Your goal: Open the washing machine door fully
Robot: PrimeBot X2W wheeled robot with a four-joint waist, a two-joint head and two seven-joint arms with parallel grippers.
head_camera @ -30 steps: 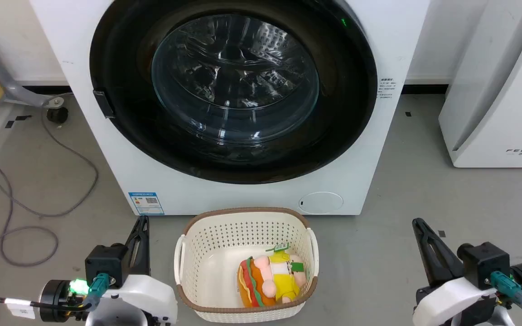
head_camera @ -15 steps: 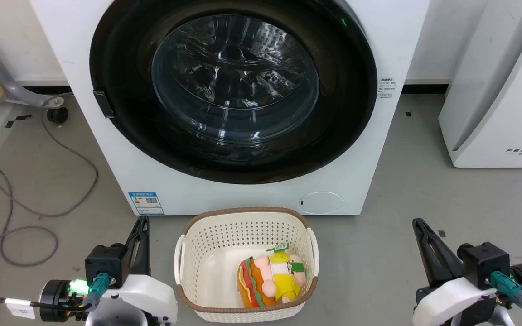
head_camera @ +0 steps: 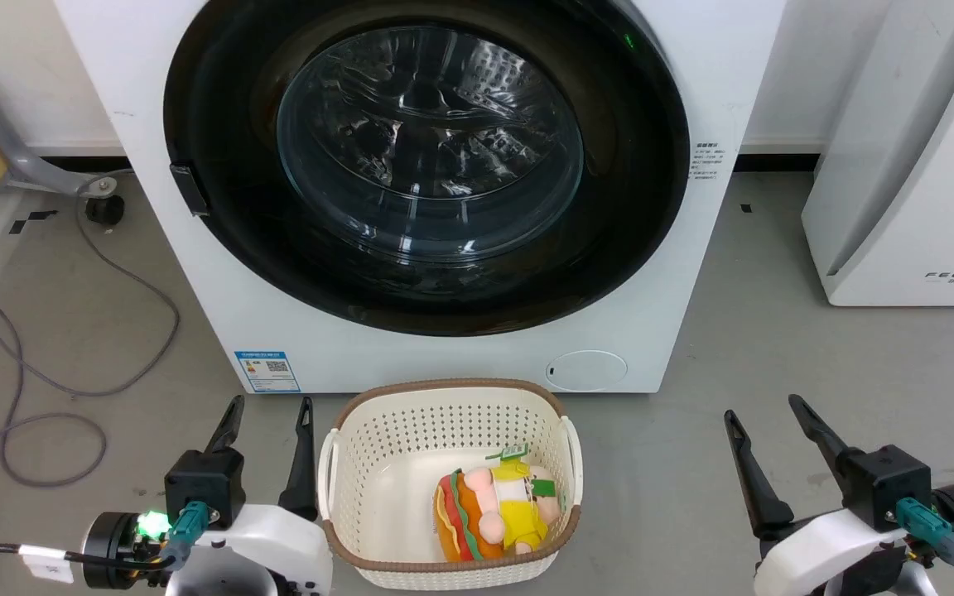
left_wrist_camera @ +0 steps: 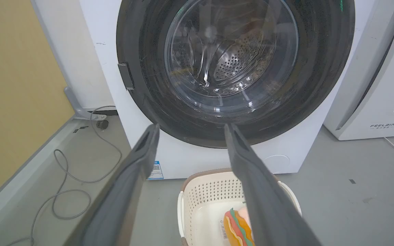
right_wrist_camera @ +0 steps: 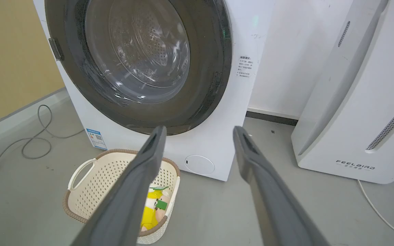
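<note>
The white washing machine [head_camera: 195, 273] stands ahead with its round glossy black door [head_camera: 220, 223] shut flat against the front; a small dark handle tab [head_camera: 189, 189] sits on the door's left rim. Through the clear glass bowl I see the steel drum [left_wrist_camera: 238, 61]. The same door [right_wrist_camera: 210, 68] fills the upper left of the right wrist view. My left gripper [head_camera: 270, 409] is low at the left, open and empty, well short of the machine. At the lower right my right gripper [head_camera: 763, 409] is also open and empty.
A cream basket [head_camera: 378, 430] with a plush toy [head_camera: 493, 513] sits on the floor between my grippers, right before the machine. A white FEELBIRD appliance [head_camera: 899, 207] stands to the right. Grey cable [head_camera: 71, 389] loops over the floor at the left.
Both grippers have opened: each pair of fingers was pressed together before and now stands spread apart. The arms, the door and the basket have not moved.
</note>
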